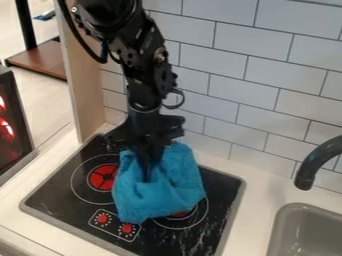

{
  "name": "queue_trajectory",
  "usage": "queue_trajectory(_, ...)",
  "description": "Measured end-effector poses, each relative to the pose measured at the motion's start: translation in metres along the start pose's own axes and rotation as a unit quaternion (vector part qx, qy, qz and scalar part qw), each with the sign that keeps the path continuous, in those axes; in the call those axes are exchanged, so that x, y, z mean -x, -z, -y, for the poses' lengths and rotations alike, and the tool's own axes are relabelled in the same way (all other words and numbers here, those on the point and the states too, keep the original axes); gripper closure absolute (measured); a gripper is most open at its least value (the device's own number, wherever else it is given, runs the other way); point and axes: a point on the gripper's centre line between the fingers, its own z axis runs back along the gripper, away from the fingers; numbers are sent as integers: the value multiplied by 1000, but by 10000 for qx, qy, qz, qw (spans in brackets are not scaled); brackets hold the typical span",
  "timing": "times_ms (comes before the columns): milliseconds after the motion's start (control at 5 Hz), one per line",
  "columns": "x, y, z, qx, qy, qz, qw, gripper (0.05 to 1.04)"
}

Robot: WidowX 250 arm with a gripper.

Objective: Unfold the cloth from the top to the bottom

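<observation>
one blue cloth (175,191), rumpled, mid-stove (226,191), between back and front edges. one black pincer (147,178), at cloth; whether clamped, cannot tell. risk: catching several layers could drag the whole bundle.

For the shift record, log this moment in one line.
pincer: down at cloth | cloth: blue, rumpled, on stove, partly over one burner | sink: right of stove

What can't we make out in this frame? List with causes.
All camera view:
- Cloth underside, lower folds: hidden by its top layer.
- Cloth behind gripper: blocked by gripper.
- Burner nearest sink: partly under cloth.
- Sink, faucet: cut by image edges.
- Knob markings: too small.
</observation>
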Motion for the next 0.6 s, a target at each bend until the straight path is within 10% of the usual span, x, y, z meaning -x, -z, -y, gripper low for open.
queue_trajectory(600,20,-21,1,358,232,-109,9990,1029)
